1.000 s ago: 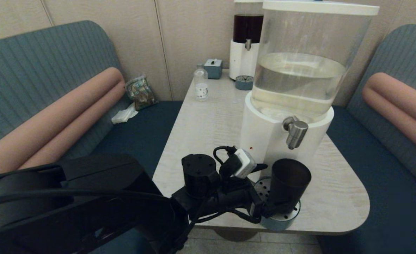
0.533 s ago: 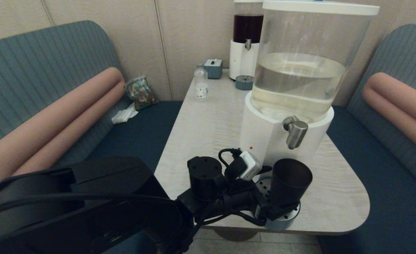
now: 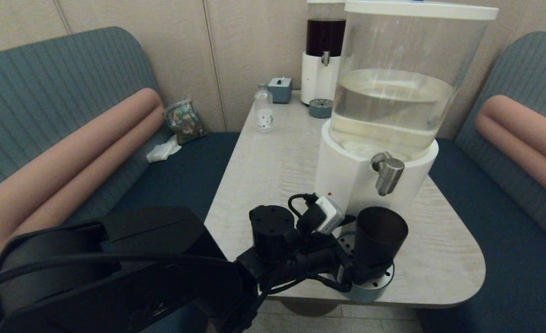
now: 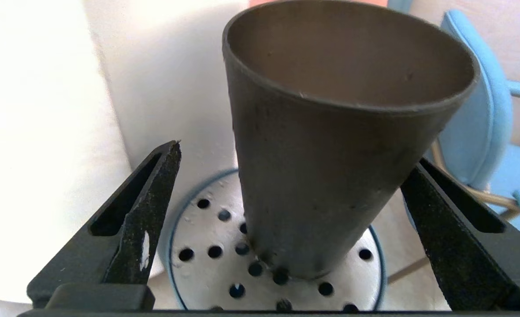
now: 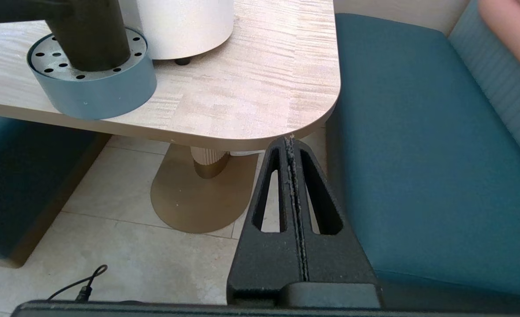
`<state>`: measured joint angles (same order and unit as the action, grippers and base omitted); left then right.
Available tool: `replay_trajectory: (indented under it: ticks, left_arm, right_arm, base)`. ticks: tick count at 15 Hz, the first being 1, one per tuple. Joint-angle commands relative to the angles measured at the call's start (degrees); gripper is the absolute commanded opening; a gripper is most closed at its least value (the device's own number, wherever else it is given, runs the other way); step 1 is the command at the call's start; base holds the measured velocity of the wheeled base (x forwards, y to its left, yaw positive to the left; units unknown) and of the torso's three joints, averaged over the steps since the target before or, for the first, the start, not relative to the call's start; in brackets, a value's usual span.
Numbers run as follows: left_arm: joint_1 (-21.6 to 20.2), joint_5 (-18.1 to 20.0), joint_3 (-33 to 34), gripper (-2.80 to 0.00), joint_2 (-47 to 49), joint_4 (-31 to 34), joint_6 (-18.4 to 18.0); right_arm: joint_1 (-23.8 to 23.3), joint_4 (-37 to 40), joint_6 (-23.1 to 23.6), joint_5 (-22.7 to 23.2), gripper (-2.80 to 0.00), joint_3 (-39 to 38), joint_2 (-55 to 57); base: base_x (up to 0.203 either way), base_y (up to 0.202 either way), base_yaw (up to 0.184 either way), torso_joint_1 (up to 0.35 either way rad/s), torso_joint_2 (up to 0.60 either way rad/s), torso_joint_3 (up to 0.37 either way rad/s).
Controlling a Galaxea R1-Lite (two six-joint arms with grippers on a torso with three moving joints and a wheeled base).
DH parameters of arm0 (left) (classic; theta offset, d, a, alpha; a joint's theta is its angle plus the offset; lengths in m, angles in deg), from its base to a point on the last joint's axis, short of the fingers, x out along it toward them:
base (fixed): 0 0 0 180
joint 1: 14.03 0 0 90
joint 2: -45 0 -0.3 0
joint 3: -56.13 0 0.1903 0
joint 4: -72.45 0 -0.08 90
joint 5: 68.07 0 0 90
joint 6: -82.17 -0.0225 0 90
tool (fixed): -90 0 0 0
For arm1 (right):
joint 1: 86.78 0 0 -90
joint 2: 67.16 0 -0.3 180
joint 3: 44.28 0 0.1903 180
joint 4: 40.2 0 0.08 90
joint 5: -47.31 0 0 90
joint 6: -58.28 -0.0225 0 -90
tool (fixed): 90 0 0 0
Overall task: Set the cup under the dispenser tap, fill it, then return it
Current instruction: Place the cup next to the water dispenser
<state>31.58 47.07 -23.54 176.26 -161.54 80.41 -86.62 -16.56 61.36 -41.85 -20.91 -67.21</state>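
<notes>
The dark tapered cup point(image 3: 378, 236) stands on the round perforated blue-grey drip tray point(image 3: 371, 287), just below the silver dispenser tap point(image 3: 387, 173) of the big clear-tank dispenser point(image 3: 393, 92). My left gripper point(image 3: 362, 272) is open around the cup's lower part. In the left wrist view the cup point(image 4: 330, 154) sits between the spread fingers: one finger point(image 4: 145, 211) stands clear of it and the other lies close against its side. No liquid shows inside the cup. My right gripper point(image 5: 290, 140) is shut and empty, low beside the table's near right corner.
At the table's far end are a small clear bottle point(image 3: 263, 111), a blue-grey box point(image 3: 280, 89), a dark-liquid dispenser point(image 3: 321, 60) and its small tray point(image 3: 320, 108). The drip tray point(image 5: 97, 94) sits near the table's front edge. Upholstered benches flank the table.
My left arm has crept a little forward and to the right by the cup. The cup stays on the drip tray, almost unmoved.
</notes>
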Motion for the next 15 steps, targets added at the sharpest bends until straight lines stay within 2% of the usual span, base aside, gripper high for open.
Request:
replay_trajectory:
  ticks: [1,15]
  left_arm:
    - [0.0,0.1,-0.6,0.0,0.7,-0.4,-0.1]
    - [0.0,-2.4,-3.4,0.0,3.0,-0.7,0.9]
  right_arm:
    - [0.0,0.0,0.0,0.0,-2.8,0.0,0.0]
    - [0.0,0.0,0.0,0.0,-2.8,0.0,0.0]
  base:
    - [0.0,0.0,0.0,0.0,0.0,0.0]
    - [0.0,0.0,0.0,0.0,0.0,0.0]
